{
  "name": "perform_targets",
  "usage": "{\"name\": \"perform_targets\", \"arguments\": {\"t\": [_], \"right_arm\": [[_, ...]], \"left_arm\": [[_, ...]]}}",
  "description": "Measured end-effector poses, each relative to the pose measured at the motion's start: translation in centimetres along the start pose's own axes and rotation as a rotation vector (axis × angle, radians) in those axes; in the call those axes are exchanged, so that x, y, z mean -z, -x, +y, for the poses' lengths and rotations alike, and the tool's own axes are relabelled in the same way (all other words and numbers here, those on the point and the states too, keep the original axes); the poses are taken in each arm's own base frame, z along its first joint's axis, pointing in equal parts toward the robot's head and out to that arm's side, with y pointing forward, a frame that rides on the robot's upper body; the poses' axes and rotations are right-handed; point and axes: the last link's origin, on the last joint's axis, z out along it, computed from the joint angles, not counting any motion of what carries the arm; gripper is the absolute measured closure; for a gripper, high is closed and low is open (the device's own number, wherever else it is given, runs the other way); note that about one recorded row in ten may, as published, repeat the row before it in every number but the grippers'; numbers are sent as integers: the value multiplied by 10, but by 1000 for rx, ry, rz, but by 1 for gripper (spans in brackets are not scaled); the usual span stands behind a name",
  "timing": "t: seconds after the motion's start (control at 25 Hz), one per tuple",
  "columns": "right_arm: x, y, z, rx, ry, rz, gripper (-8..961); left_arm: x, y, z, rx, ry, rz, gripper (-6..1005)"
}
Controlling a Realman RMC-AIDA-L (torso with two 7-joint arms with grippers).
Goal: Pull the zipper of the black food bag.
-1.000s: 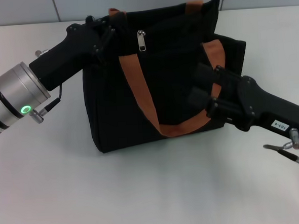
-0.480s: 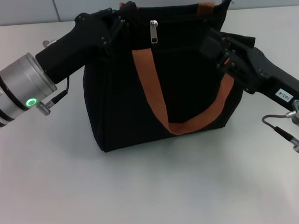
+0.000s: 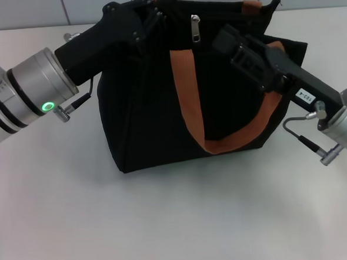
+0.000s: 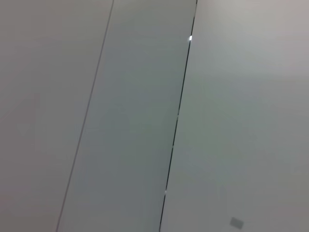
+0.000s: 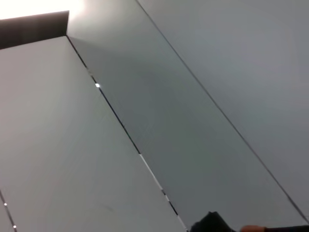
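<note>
The black food bag [image 3: 160,107] stands upright at centre frame on the white table [image 3: 167,224]. The zipper [image 3: 195,28] pull tab hangs near the top centre of the bag, untouched. The left gripper [image 3: 157,13] sits at the bag's upper left corner, apparently pinching the fabric; its opening cannot be determined. The right gripper [image 3: 224,39] is just right of the tab, not touching; fingers partly open. Judgement: bag braced, approach nearly complete; grasping and pulling the tab remain.

Black food bag [image 3: 149,114] standing upright mid-counter, boxy, orange-brown strap looping down its near face. Silver zipper [image 3: 195,28] hanging at the far top edge, centre.
</note>
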Motion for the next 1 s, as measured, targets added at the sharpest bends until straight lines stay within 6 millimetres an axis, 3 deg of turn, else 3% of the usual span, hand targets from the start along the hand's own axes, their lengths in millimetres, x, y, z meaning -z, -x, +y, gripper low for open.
{"name": "perform_targets", "arguments": {"t": [1.0], "right_arm": [[-30, -3, -4, -141, 35, 108, 578]], "left_arm": [[-8, -3, 3, -16, 37, 2, 931]]}}
